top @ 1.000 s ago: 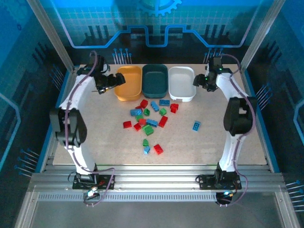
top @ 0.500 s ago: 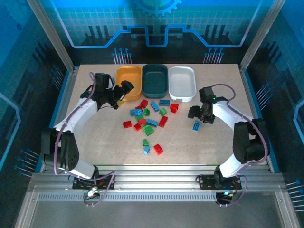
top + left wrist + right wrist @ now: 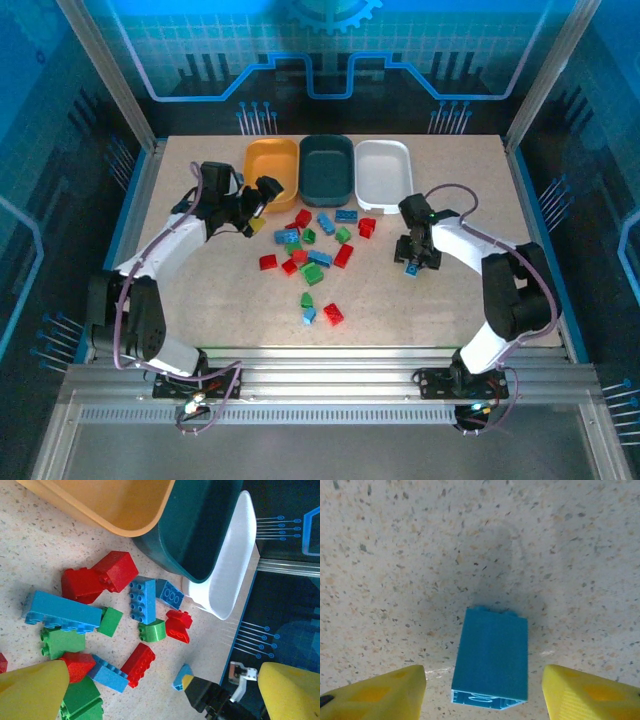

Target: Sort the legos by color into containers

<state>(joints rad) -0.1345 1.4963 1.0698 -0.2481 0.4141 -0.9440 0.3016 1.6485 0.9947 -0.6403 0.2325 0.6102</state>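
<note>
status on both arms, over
Right gripper open, straddling lone blue brick. Left gripper open, near mixed pile. Nothing blocking.

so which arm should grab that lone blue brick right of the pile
Right. Its open gripper hangs directly over the lone blue brick, straddling it. The left gripper is at the pile's far side, by the orange tub.

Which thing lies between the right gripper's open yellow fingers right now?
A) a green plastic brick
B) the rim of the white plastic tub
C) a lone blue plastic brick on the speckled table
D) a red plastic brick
C: in the right wrist view the lone blue plastic brick lies on the speckled table between the yellow fingers of the right gripper, with a gap showing on each side.
</note>
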